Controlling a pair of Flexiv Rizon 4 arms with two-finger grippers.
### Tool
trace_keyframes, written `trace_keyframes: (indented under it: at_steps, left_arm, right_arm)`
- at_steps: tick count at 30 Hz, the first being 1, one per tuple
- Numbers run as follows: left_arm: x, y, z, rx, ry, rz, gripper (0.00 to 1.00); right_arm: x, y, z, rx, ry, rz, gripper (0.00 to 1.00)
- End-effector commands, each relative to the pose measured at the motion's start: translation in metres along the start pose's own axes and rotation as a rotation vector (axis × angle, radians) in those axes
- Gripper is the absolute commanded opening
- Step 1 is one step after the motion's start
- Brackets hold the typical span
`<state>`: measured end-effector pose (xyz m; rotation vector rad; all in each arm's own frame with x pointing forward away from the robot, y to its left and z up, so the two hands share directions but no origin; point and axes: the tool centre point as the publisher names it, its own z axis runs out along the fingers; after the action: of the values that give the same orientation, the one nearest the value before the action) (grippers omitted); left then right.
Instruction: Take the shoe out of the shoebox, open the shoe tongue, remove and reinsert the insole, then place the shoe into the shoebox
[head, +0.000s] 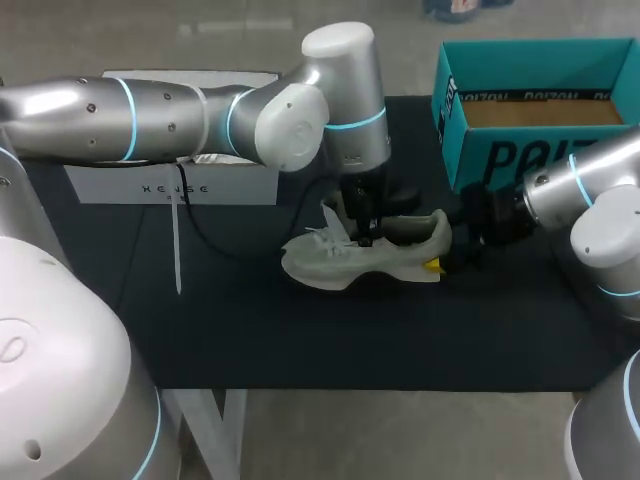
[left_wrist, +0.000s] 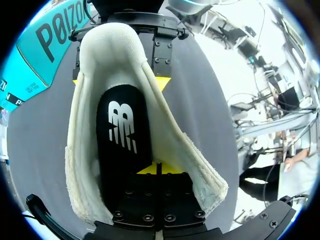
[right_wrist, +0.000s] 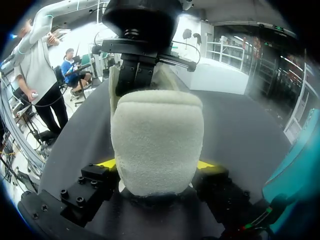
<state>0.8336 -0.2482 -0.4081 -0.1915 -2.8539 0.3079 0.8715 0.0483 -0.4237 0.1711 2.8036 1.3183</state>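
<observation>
shoe: the pale knit shoe (head: 365, 255) stands upright on the dark tabletop (head: 300, 340). it is out of the teal shoebox (head: 540, 150), which sits open farther back on the right arm's side, apart from the shoe.
tongue: a white flap (head: 336, 220), the tongue as i judge, stands up just ahead of the left arm's fingers, and the shoe's mouth gapes wide.
insole: the black insole (left_wrist: 122, 130) lies flat in the shoe's bed, seated as far as the left wrist view shows.
left gripper: the left gripper (head: 362, 232) hangs at a slight tilt down into the shoe's mouth with its fingers pressed together and the tips low beside the insole's edge. i cannot tell whether they nip that edge.
right gripper: the right gripper (right_wrist: 157, 165) pinches the padded heel collar, one yellow tip on each side, steadying the shoe.
step: likely the insole work, either starting the lift or just after reseating. which one, i cannot say.
handling, shoe: probably light and soft. the knit upper should give under pressure, so the stiffer heel is the sound place to hold.
handling, insole: likely thin, floppy foam that bends and clings. best taken at a side or heel edge and peeled up, not dragged.
risk: if the heel hold slips, the shoe could tip or slide on the tabletop.
</observation>
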Motion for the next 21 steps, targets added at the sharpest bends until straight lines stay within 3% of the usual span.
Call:
trace_keyframes:
  at_steps: [1,6,8,13,21]
  left_arm:
    - [0.001,-0.004,0.004,-0.001,0.024,-0.005,0.00]
    - [0.002,-0.002,0.007,-0.006,0.003,-0.006,0.00]
    - [0.001,-0.001,0.009,-0.009,-0.016,-0.004,0.21]
    - [-0.001,-0.001,0.015,-0.012,-0.052,0.006,0.16]
    - [-0.005,0.002,0.011,0.007,-0.150,0.005,0.29]
  right_arm:
    - [0.001,-0.001,0.003,0.004,-0.002,0.002,0.00]
    - [0.001,-0.001,0.003,0.004,-0.002,0.002,0.00]
    - [0.001,-0.001,0.003,0.004,-0.002,0.002,0.00]
    - [0.001,-0.001,0.003,0.004,-0.002,0.002,0.00]
    - [0.001,-0.001,0.003,0.004,-0.002,0.002,0.00]
